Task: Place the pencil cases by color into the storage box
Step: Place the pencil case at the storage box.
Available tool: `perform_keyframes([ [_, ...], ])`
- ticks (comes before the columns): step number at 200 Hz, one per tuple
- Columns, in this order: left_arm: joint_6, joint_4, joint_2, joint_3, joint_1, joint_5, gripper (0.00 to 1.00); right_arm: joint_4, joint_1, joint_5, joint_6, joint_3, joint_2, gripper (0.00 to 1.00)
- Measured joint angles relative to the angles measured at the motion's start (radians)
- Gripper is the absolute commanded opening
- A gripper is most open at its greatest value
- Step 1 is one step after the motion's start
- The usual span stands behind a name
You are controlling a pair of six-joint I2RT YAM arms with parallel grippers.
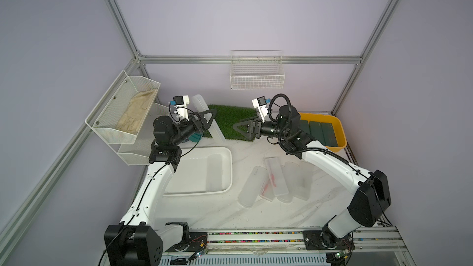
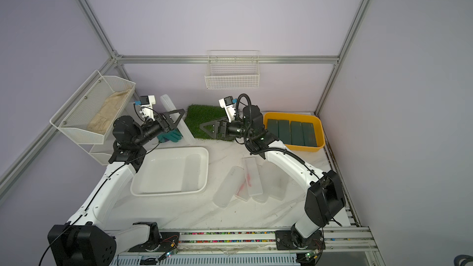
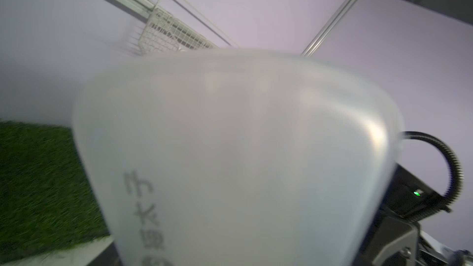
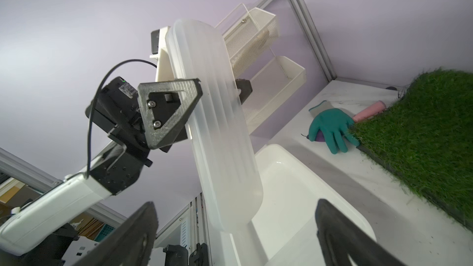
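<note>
Entry: left gripper (image 4: 220, 87), jaws clamped across the width of one frosted pencil case (image 4: 222, 136). The case is held raised and tilted, near the far side of the white storage box (image 1: 197, 172), which is seen to hold one frosted case at its right side. Right gripper (image 1: 244, 129): jaws wide apart, nothing between them, held over the grass mat (image 1: 230, 118) and turned toward the case. Four dark green cases (image 1: 322, 131) are laid side by side in the yellow storage box (image 1: 343, 131). Several loose frosted cases (image 1: 275, 177) are clustered on the table between the white box and the right arm. The step in hand is judged to be the delivery of the held case to the white box. For this, the case is best carried over the box's middle, turned flat and lengthwise, and lowered close to the floor before release, so that room is left for the rest. The smooth plastic may slip, so a slow swing is advised, with the right gripper kept clear.
</note>
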Motion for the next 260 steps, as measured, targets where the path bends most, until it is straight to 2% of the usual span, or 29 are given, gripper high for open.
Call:
perform_keyframes([
  [21, 0.159, -0.205, -0.002, 0.033, 0.005, -0.121, 0.77, -0.072, 0.000, 0.048, -0.055, 0.000, 0.000, 0.97],
  [50, 0.312, -0.413, 0.010, 0.032, 0.007, -0.295, 0.77, -0.142, 0.009, 0.119, -0.138, -0.005, 0.000, 0.97],
  [83, 0.403, -0.550, 0.045, 0.031, 0.007, -0.418, 0.78, -0.187, 0.084, 0.240, -0.243, -0.032, 0.008, 0.97],
  [116, 0.457, -0.636, 0.074, 0.027, 0.007, -0.512, 0.79, -0.190, 0.155, 0.304, -0.294, -0.079, 0.033, 0.97],
  [170, 0.486, -0.686, 0.106, -0.041, 0.007, -0.574, 0.80, -0.168, 0.159, 0.356, -0.317, -0.180, 0.034, 0.97],
  [225, 0.485, -0.696, 0.138, -0.142, 0.007, -0.581, 0.80, -0.165, 0.159, 0.384, -0.348, -0.193, 0.032, 0.97],
  [260, 0.486, -0.700, 0.158, -0.159, 0.001, -0.580, 0.80, -0.147, 0.159, 0.400, -0.359, -0.198, 0.031, 0.97],
])
